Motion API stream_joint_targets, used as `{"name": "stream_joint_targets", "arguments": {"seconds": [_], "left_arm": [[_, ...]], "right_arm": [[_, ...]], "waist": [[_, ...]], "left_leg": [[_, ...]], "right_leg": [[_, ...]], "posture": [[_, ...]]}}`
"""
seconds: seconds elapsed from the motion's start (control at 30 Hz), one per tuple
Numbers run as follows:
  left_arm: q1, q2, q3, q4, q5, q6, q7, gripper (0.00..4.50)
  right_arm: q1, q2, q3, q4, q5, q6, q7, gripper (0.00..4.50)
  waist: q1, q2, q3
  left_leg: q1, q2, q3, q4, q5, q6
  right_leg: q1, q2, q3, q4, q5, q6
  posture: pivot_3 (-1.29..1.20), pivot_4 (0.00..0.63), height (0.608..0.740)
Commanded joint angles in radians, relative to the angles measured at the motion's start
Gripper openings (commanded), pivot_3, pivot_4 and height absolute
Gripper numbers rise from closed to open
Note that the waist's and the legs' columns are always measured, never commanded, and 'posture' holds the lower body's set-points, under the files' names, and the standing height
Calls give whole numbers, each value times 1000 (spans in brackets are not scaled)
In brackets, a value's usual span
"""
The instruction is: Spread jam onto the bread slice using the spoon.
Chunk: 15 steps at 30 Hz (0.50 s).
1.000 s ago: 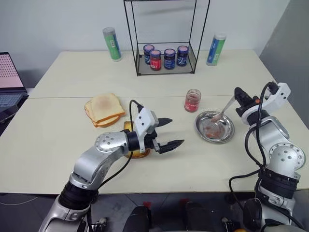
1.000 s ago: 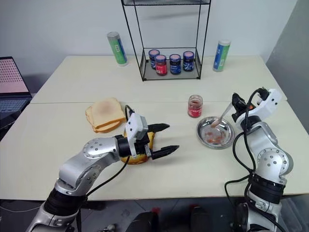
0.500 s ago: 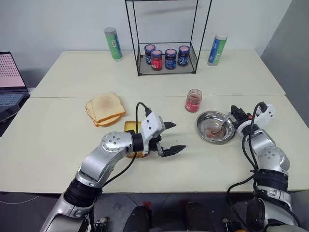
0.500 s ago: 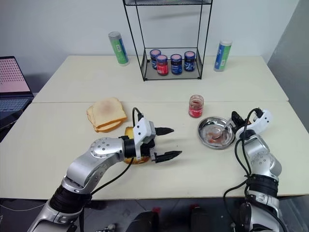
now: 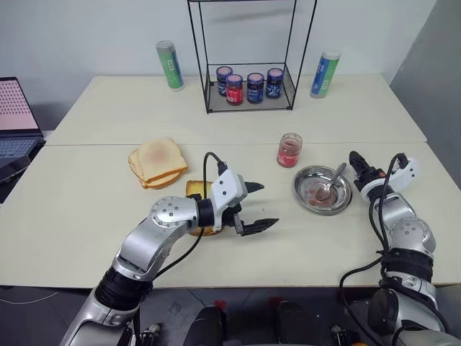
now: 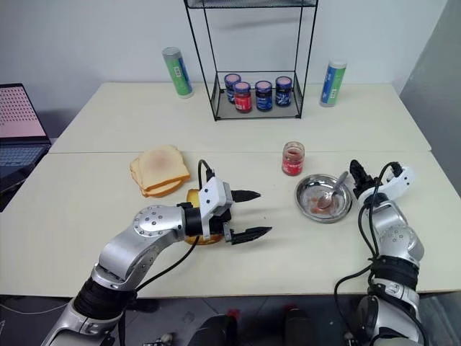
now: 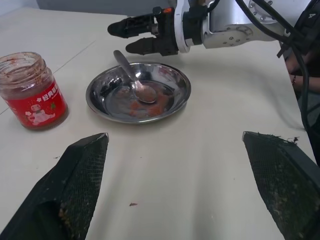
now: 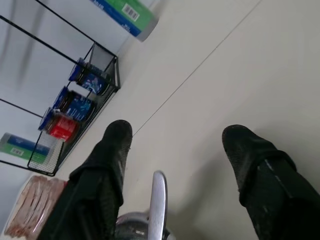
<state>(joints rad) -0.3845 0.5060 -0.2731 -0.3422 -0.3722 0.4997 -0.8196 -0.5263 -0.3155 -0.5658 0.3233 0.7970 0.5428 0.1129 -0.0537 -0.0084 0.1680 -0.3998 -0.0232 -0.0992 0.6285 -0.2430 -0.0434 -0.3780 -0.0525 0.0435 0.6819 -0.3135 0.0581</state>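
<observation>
- The right end effector [image 5: 358, 164] held the spoon [image 5: 330, 184] up a moment ago. Now its two fingers are spread apart and the spoon is let go.
- The spoon lies in the metal dish [image 5: 322, 189] with its bowl down in the dish and its handle leaning on the rim, pointing at the right end effector. The fingers sit just beside the handle tip, one on each side.
- The dish is near the right edge of the counter [image 5: 86, 209]. It has smears of red jam in it.
- The jam [image 5: 288, 150] jar stands just beside the dish, a bit farther back. It has no lid.
- The left end effector [image 5: 252, 206] is spread wide and holds nothing. It hangs over the counter near the front edge.
- The bread slice [image 5: 193, 189] lies under the left arm near the front edge, so most of it is hidden. I cannot tell how much jam is on it.
- I think putting the spoon down means the spreading is over, or a new scoop must start by picking it up again.
- Paler bread slices [image 5: 158, 163] lie to the left of it.
</observation>
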Motion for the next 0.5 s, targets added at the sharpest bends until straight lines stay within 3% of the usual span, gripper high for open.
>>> {"name": "stream_joint_targets", "arguments": {"seconds": [0.03, 0.07, 0.23, 0.4, 0.5], "left_arm": [[-16, 32, 115, -11, -47, 43, 9, 4500], [-25, 46, 145, -5, -60, 65, 13, 4500], [-39, 208, 309, 60, -88, 151, -30, 4500], [72, 432, 431, 102, -120, 182, -171, 4500], [135, 510, 506, 124, -155, 204, -240, 4500]], "right_arm": [[-28, -126, 106, -196, -74, 42, 54, 4244], [-23, -162, 159, -248, -79, 87, 98, 4437], [72, -397, 392, -563, 31, 336, 424, 4474], [164, -596, 467, -753, 114, 435, 665, 4474], [209, -650, 475, -801, 125, 447, 736, 4474]], "waist": [[1, 0, 0], [-2, 2, 1], [-8, 2, 1], [-1, 1, 2], [7, -2, 5]], "left_leg": [[0, 0, 0, 0, 0, 0], [0, 0, 0, 0, 0, 0], [0, 0, -1, 0, 0, 0], [-1, 1, -7, -1, 0, 0], [-1, 0, -7, 1, 0, 1]], "right_leg": [[0, 0, 0, 0, 0, 0], [0, 0, 0, 0, 0, 0], [0, 5, -1, -1, 0, 0], [-1, 4, -3, -1, -1, -1], [1, -1, -2, -2, 0, 1]], "posture": [[0, 150, 740], [0, 150, 740], [0, 150, 740], [0, 150, 740], [0, 150, 740]]}}
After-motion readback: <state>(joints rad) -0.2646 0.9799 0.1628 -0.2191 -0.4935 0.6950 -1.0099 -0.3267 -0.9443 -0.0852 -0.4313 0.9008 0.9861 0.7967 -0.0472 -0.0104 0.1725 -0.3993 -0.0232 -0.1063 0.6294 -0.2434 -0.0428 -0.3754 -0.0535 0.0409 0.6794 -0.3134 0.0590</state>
